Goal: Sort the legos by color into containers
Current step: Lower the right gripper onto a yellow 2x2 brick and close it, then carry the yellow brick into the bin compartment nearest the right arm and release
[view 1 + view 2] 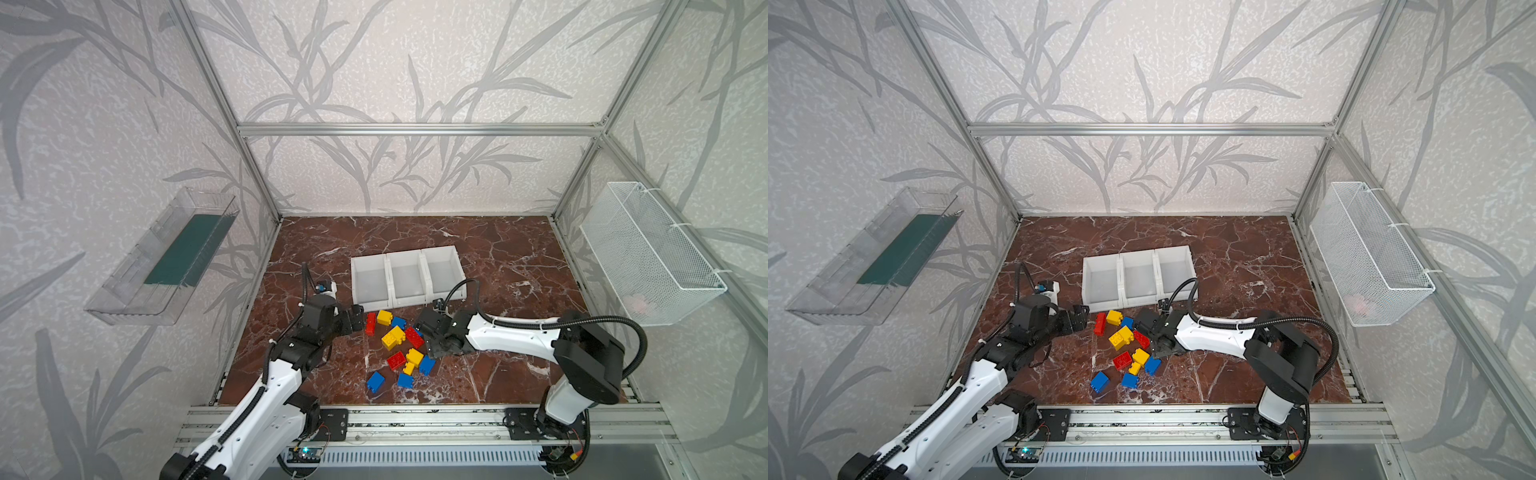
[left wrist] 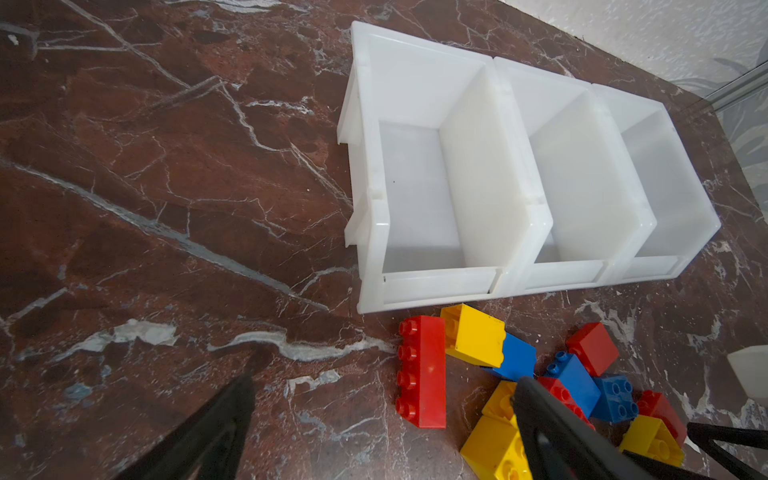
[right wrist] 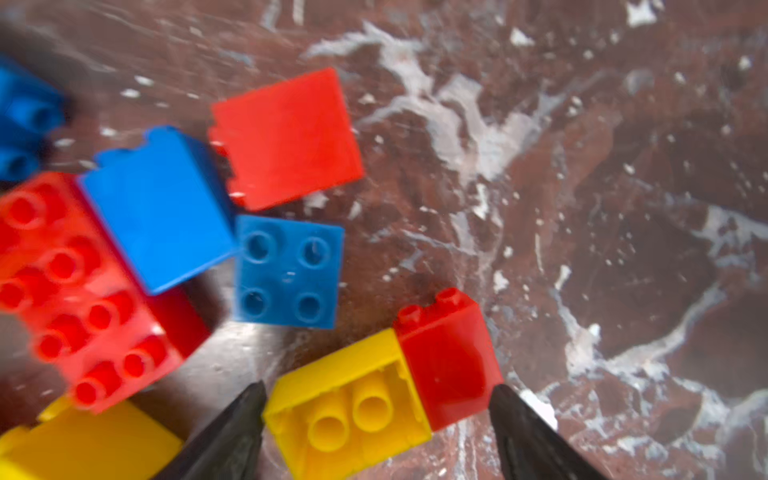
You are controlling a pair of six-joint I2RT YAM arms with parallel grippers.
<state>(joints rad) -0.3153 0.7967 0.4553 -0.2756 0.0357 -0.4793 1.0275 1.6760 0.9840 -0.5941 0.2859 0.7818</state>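
Open marble (image 1: 519,257) either side of & behind white bins (image 1: 407,274); brick pile (image 1: 399,340) tight at bin fronts.

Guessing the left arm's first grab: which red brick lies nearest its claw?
The long red brick at the pile's left edge, on its side, beside the left gripper; other red bricks lie farther right.

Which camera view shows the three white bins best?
The left wrist view: the bins are seen close, with nothing visible inside any of the three. Both top views show the bins smaller, with a black cable crossing the rightmost one. The right wrist view does not show them.
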